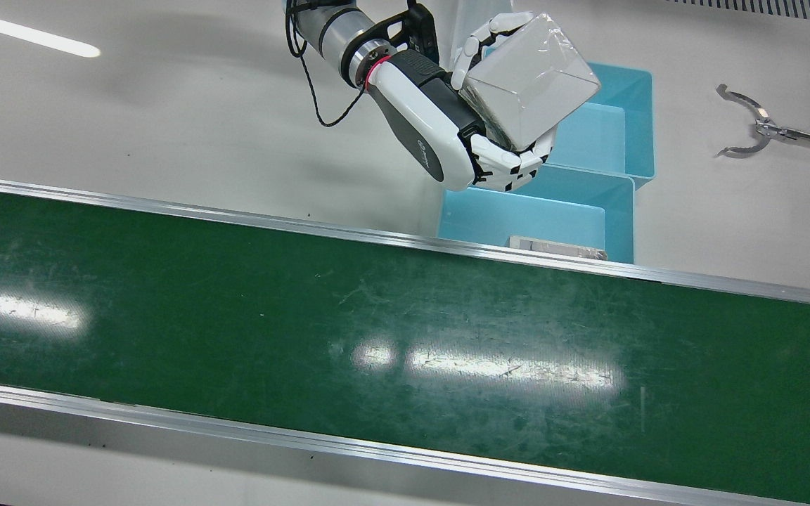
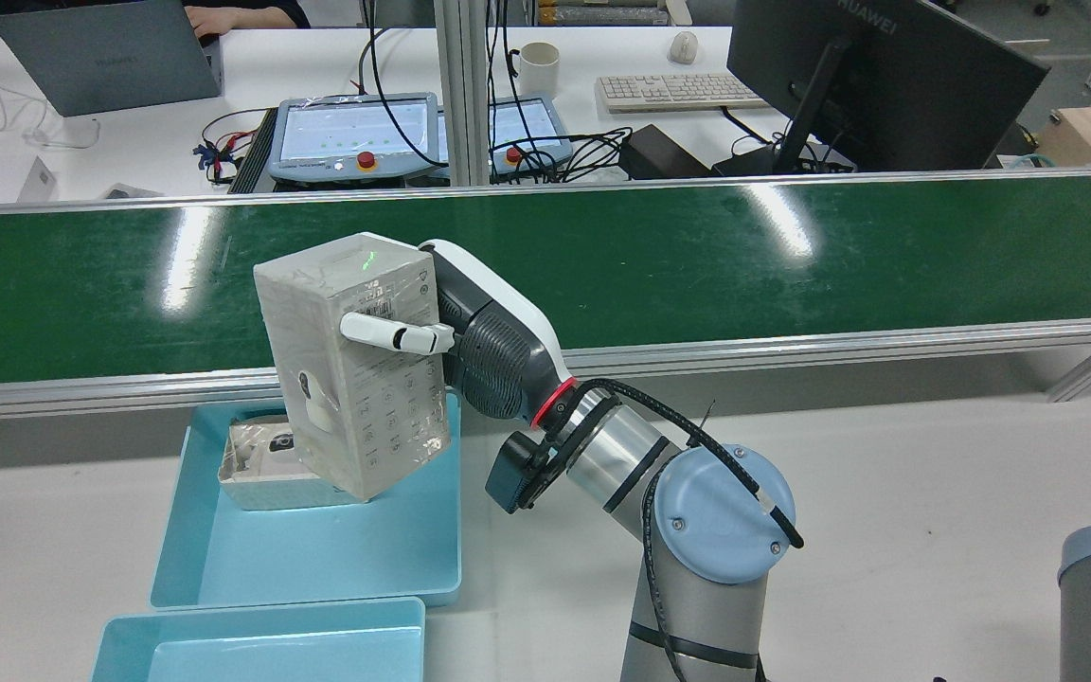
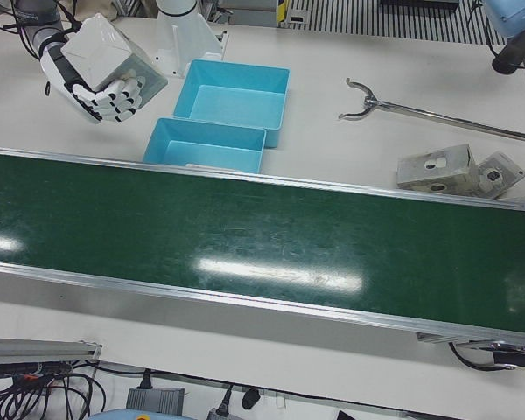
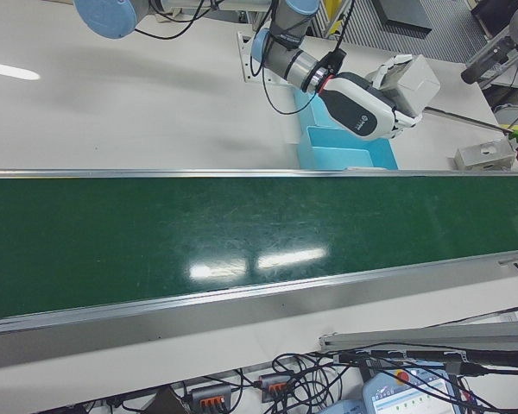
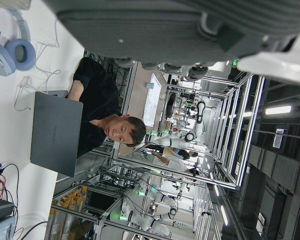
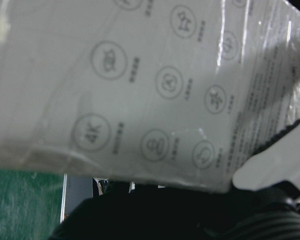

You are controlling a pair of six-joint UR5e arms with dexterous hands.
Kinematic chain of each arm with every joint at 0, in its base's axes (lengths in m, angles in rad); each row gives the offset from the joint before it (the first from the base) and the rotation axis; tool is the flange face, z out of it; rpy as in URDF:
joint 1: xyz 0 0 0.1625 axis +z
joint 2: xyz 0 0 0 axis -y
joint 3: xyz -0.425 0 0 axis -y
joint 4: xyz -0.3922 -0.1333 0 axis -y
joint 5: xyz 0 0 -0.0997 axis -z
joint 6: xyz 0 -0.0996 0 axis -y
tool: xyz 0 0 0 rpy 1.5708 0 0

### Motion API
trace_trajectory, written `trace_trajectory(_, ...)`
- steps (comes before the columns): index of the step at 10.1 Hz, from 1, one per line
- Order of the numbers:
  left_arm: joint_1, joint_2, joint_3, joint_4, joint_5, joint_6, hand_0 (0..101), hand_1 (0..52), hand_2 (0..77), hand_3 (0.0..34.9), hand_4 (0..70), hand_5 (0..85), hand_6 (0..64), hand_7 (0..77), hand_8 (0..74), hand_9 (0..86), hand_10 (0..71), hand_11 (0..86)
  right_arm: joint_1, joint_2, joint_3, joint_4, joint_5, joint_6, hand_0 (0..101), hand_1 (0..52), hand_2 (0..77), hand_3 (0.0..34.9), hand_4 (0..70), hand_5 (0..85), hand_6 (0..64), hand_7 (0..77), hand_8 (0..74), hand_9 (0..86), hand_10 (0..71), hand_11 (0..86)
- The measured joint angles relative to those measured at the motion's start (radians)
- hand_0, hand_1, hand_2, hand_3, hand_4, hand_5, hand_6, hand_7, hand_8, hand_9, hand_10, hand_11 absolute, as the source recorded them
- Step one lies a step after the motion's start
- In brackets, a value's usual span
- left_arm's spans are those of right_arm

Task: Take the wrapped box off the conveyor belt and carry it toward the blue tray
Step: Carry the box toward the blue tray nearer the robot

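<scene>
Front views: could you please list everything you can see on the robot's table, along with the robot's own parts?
belt: one, green, running across the table
trays: two, blue, one beyond the other behind the belt
box: one, white, wrapped, held in the air above the trays
second box: one, white, lying in the tray nearer the belt
grabber tool: one, metal, on the table beyond the trays
blocks: two, grey, on the table beside the belt
right hand: one, white and black, shut on the box
</scene>
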Motion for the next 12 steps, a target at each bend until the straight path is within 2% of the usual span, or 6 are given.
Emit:
trace_trajectory(3, 0.000, 0.000, 0.000, 0.000, 0.000, 0.000, 0, 0.0, 1.1, 0.0, 0.0, 1.1, 0.0, 0.5, 0.0, 0.0, 0.5, 0.0, -0.008, 0.000, 0.001, 0.018, -0.004, 0.000, 46, 3.3, 21.8, 0.0, 15.8, 55.6, 42.5, 37.1, 40.9, 45.8, 6.0, 9.8)
trace_trajectory(7, 0.000, 0.000, 0.000, 0.000, 0.000, 0.000, 0, 0.0, 1.1, 0.0, 0.0, 1.1, 0.0, 0.0, 0.0, 0.0, 0.0, 0.0, -0.009, -0.002, 0.001, 0.021, -0.004, 0.001, 49, 8.7, 21.3, 5.2, 15.3, 51.3, 33.8, 33.3, 9.3, 20.2, 0.5, 4.9)
trace_trajectory(8, 0.000, 0.000, 0.000, 0.000, 0.000, 0.000, 0, 0.0, 1.1, 0.0, 0.0, 1.1, 0.0, 0.0, 0.0, 0.0, 0.5, 0.0, -0.009, -0.002, 0.001, 0.021, -0.004, 0.002, 50, 19.6, 22.9, 19.5, 6.0, 26.7, 16.4, 14.7, 0.0, 1.6, 2.2, 4.4)
trace_trajectory(9, 0.000, 0.000, 0.000, 0.000, 0.000, 0.000, 0, 0.0, 1.1, 0.0, 0.0, 1.1, 0.0, 0.0, 0.0, 0.0, 0.0, 0.0, -0.009, -0.003, 0.001, 0.021, -0.004, 0.002, 50, 19.6, 22.9, 19.5, 6.0, 26.7, 16.4, 14.7, 0.0, 1.6, 2.2, 4.4)
trace_trajectory(10, 0.000, 0.000, 0.000, 0.000, 0.000, 0.000, 0, 0.0, 0.5, 0.0, 0.0, 1.1, 0.0, 0.0, 0.0, 0.0, 0.0, 0.0, -0.009, -0.004, 0.001, 0.021, -0.004, 0.002, 49, 16.4, 21.8, 23.3, 4.9, 12.0, 1.1, 7.1, 0.0, 1.6, 1.6, 4.4)
trace_trajectory(12, 0.000, 0.000, 0.000, 0.000, 0.000, 0.000, 0, 0.0, 1.1, 0.0, 0.0, 1.1, 0.0, 0.0, 0.0, 0.0, 0.5, 0.0, -0.009, -0.005, 0.001, 0.021, -0.004, 0.002, 49, 16.9, 18.0, 25.5, 4.9, 2.7, 3.8, 7.1, 0.0, 1.6, 2.7, 4.9)
